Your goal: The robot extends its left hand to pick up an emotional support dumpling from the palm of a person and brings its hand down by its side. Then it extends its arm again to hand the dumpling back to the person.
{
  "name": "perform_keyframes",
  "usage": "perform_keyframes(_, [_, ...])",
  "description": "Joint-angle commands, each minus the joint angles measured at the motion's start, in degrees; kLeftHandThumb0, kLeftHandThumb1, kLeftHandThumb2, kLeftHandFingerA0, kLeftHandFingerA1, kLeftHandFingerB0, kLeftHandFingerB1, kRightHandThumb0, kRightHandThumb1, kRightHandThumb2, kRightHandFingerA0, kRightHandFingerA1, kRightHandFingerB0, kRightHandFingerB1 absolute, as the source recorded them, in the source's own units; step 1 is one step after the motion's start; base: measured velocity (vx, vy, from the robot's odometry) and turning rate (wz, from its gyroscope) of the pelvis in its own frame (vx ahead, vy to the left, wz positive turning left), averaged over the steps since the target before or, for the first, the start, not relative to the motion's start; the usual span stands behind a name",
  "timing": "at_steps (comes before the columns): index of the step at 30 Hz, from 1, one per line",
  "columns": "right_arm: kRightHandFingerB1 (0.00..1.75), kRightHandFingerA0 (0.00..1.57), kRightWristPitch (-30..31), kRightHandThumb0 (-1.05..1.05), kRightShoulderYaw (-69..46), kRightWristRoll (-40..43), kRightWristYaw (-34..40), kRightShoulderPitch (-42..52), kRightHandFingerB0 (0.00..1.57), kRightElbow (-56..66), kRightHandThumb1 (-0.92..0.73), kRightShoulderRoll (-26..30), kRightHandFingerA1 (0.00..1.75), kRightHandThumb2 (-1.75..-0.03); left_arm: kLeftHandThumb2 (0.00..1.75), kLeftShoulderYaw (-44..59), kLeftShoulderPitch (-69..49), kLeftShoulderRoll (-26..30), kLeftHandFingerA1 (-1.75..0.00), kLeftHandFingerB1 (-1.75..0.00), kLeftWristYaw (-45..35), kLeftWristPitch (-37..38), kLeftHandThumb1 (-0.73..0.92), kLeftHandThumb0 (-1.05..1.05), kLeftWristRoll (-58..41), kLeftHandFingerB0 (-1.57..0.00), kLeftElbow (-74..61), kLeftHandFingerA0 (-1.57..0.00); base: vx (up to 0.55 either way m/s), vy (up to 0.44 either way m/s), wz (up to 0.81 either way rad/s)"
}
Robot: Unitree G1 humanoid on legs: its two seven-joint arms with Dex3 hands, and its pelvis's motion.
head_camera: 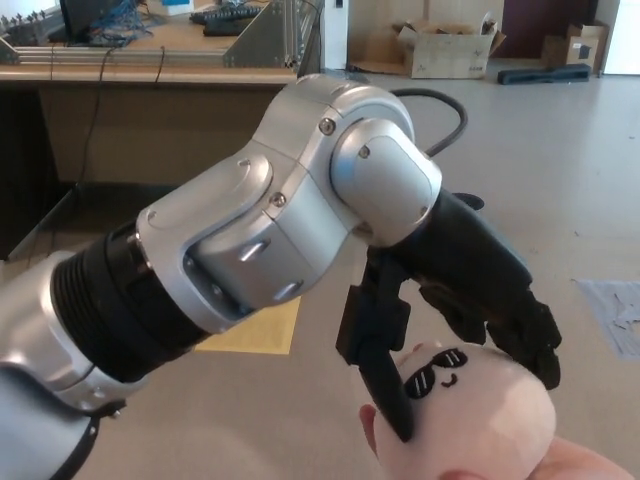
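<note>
My left arm (230,260) reaches in from the left, silver shell over black joints, crossing above a yellow sheet (255,330) on the floor. At its end my left hand (455,300) is spread over the emotional support dumpling (470,415): my thumb (380,370) presses its left side, my fingers (525,335) curl over the top right, not yet clamped. The pale dumpling, sunglasses face up, sits on a person's palm (585,460) at the bottom right.
</note>
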State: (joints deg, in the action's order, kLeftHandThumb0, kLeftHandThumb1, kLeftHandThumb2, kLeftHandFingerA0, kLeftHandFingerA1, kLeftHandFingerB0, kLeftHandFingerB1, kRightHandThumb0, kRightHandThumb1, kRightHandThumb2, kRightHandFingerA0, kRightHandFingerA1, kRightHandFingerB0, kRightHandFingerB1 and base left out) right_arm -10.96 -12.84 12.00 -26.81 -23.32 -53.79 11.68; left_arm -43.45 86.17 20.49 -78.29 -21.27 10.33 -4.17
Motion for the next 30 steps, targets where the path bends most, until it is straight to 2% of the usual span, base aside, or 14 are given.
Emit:
perform_keyframes(1, [0.43,0.46,-3.42,-0.61,-1.38,1.33,-1.57,-0.52,0.28,-1.18,-0.47,0.42,0.55,-0.79,0.82,-2.09,-3.20,0.70,-0.14,-0.08,-1.76,0.88,0.40,-0.65,2.64,0.00,-1.47,0.00,0.00,0.000,0.00])
perform_keyframes(3, [0.33,0.54,-4.68,-0.52,-2.16,2.19,-2.69,-0.79,0.37,-1.95,-0.56,0.12,0.43,-0.57,0.84,-2.43,-4.06,0.76,-0.16,-0.07,-1.81,1.30,0.41,-0.68,2.95,0.00,-1.77,0.00,0.00,0.000,0.00])
perform_keyframes(6, [0.32,0.48,-5.96,-0.50,-2.53,1.78,-3.02,-1.27,0.37,-3.27,-0.57,0.23,0.41,-0.57,0.83,-2.54,-5.10,0.71,-0.12,-0.04,-2.62,0.38,0.44,-0.70,2.66,0.00,-2.46,0.00,0.00,0.000,0.00])
perform_keyframes(8, [0.44,0.54,-9.02,-0.53,-1.50,-0.40,-1.64,-1.50,0.29,-4.53,-0.48,0.70,0.60,-0.80,0.82,-2.41,-5.77,0.73,-0.11,-0.05,-3.07,-0.84,0.43,-0.68,2.53,0.00,-3.41,0.00,0.00,0.000,0.00])
perform_keyframes(9, [0.31,0.67,-10.53,-0.44,-1.03,-1.31,-1.08,-1.59,0.33,-5.08,-0.58,0.93,0.60,-0.57,0.80,-2.40,-6.02,0.66,-0.11,-0.05,-3.24,-1.33,0.42,-0.66,2.47,0.00,-3.64,0.00,0.00,0.000,0.00])
perform_keyframes(11, [0.32,0.73,-11.33,-0.40,-1.19,-0.93,-1.72,-2.04,0.34,-6.12,-0.54,1.01,0.59,-0.56,0.79,-2.57,-6.13,0.35,-0.10,-0.05,-3.89,-2.37,0.42,-0.65,2.66,0.00,-3.92,0.00,0.00,0.000,0.00])
perform_keyframes(12, [0.42,0.59,-9.09,-0.57,-1.74,0.34,-2.83,-2.35,0.27,-6.03,-0.45,0.97,0.57,-0.76,0.79,-2.84,-6.06,0.12,-0.13,-0.07,-4.25,-3.01,0.41,-0.63,2.79,0.00,-3.99,0.00,0.00,0.000,0.00])
perform_keyframes(17, [0.31,0.49,-5.62,-0.35,-2.36,1.11,-2.83,-3.11,0.31,-6.48,-0.56,0.98,0.42,-0.58,0.79,-3.38,-6.19,-0.26,-0.14,-0.08,-5.14,-3.98,0.40,-0.63,3.16,0.00,-4.52,0.00,0.00,0.000,0.00])
perform_keyframes(18, [0.31,0.46,-6.20,-0.44,-2.07,0.31,-1.79,-3.49,0.31,-7.43,-0.56,1.10,0.39,-0.58,0.56,-3.67,-6.38,-0.42,-0.46,-0.11,-5.45,-4.41,0.38,-0.70,3.02,0.00,-4.53,-0.19,0.00,0.000,0.00])
perform_keyframes(23, [0.41,0.70,-4.86,-0.67,-2.17,0.09,0.45,-4.69,0.29,-8.23,-0.44,0.75,0.55,-0.76,0.74,-4.08,-7.49,-0.60,-0.50,-0.03,-5.99,-1.74,0.35,-0.65,2.40,0.00,-4.93,-0.28,0.00,0.000,0.00])
perform_keyframes(24, [0.42,0.66,-5.79,-0.69,-1.88,-0.28,0.17,-4.23,0.30,-7.80,-0.46,0.91,0.54,-0.77,0.68,-2.96,-9.09,-0.46,-0.62,-0.34,-4.32,-1.98,0.34,-0.59,2.37,-0.07,-6.23,-0.55,0.00,0.000,0.00])
perform_keyframes(25, [0.43,0.54,-6.53,-0.60,-1.93,-0.28,0.02,-4.13,0.29,-7.81,-0.45,0.91,0.53,-0.78,0.57,-1.71,-10.90,-0.38,-0.59,-0.32,-2.19,-0.76,0.54,-0.37,2.35,-0.36,-7.24,-0.81,0.00,0.000,0.00])
perform_keyframes(28, [0.43,0.59,-6.20,-0.54,-3.69,2.19,-2.03,-4.55,0.31,-8.40,-0.44,0.19,0.56,-0.75,0.59,-0.16,-13.39,-0.44,-0.59,-0.36,0.82,0.64,0.63,-0.31,3.34,-0.52,-8.69,-0.81,0.00,0.000,0.00])
perform_keyframes(30, [0.32,0.50,-5.17,-0.43,-3.65,2.15,-1.74,-4.20,0.35,-7.25,-0.55,0.00,0.39,-0.57,0.60,-0.05,-14.67,-0.19,-0.57,-0.44,3.40,3.49,0.67,-0.29,5.58,-0.76,-9.79,-0.59,0.00,0.000,0.00])
